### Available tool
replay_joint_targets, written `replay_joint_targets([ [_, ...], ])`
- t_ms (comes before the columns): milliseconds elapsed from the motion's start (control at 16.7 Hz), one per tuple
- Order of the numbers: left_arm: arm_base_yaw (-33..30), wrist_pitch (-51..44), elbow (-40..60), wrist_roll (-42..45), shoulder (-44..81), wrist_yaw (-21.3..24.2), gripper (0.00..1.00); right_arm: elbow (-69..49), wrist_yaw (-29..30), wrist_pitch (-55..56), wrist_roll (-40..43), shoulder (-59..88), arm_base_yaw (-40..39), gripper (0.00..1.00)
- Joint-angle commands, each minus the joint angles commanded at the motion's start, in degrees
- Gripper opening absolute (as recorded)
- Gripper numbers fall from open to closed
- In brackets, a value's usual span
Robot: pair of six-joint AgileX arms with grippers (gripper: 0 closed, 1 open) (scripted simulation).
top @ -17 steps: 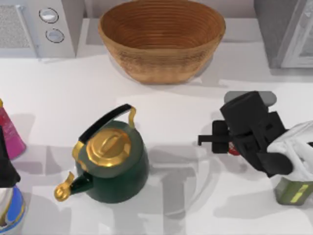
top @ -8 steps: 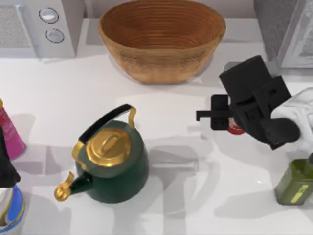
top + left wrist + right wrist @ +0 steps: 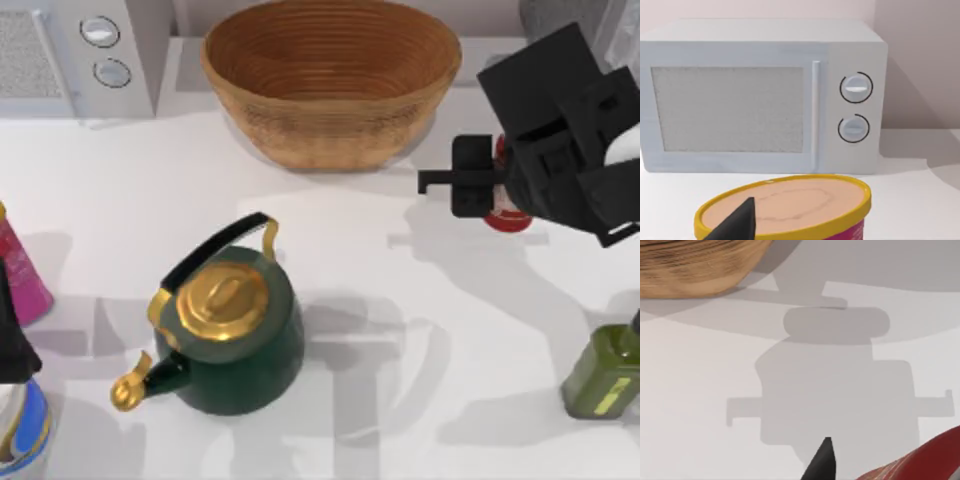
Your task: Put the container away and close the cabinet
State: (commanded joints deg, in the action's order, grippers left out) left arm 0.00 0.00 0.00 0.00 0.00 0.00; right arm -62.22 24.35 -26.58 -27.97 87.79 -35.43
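A white tabletop [image 3: 380, 400] runs up to a pale wall, with a large woven wicker basket [image 3: 330, 80] standing at the back. Left of the basket sits a light grey microwave oven with two round dials [image 3: 762, 95]. Right of the basket, at the table's back right corner, is a grey cabinet [image 3: 560, 15], partly hidden. In front of the basket, toward the left, stands a dark green kettle with a gold lid and spout [image 3: 225, 330].

The right gripper [image 3: 505, 190] hangs just right of the basket, its black body raised above the table and casting a shadow below. Its fingers are clamped on the small red cylindrical can [image 3: 510, 215], which shows as a red edge under the gripper and as a red curve in the right wrist view [image 3: 920, 462].

Well in front of the can stands an olive-green square bottle [image 3: 600, 375]. Far left of the basket, at the table's edge, is a pink tub [image 3: 20, 275].

The left arm is parked at the front left, over that same yellow-rimmed tub with a pinkish lid [image 3: 790, 205]; whether its gripper is open, I cannot tell.
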Motion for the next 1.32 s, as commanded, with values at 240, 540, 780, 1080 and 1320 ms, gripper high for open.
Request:
replay_joint_targets([
  [240, 0.0, 0.0, 0.0, 0.0, 0.0, 0.0, 1.0, -1.27, -0.1, -2.0, 0.12, -1.3, 0.25, 0.0],
  [540, 0.0, 0.0, 0.0, 0.0, 0.0, 0.0, 1.0, -0.4, -1.3, -0.85, 0.94, -2.59, 0.3, 0.0],
  [780, 0.0, 0.0, 0.0, 0.0, 0.0, 0.0, 1.0, 5.09, -6.13, 3.27, 4.95, -11.92, 2.3, 0.0],
  [1080, 0.0, 0.0, 0.0, 0.0, 0.0, 0.0, 1.0, 21.27, -13.7, 11.15, 12.78, -35.62, 11.79, 0.0],
  [1320, 0.0, 0.0, 0.0, 0.0, 0.0, 0.0, 1.0, 39.09, -19.12, 18.61, 19.67, -59.16, 22.65, 0.0],
])
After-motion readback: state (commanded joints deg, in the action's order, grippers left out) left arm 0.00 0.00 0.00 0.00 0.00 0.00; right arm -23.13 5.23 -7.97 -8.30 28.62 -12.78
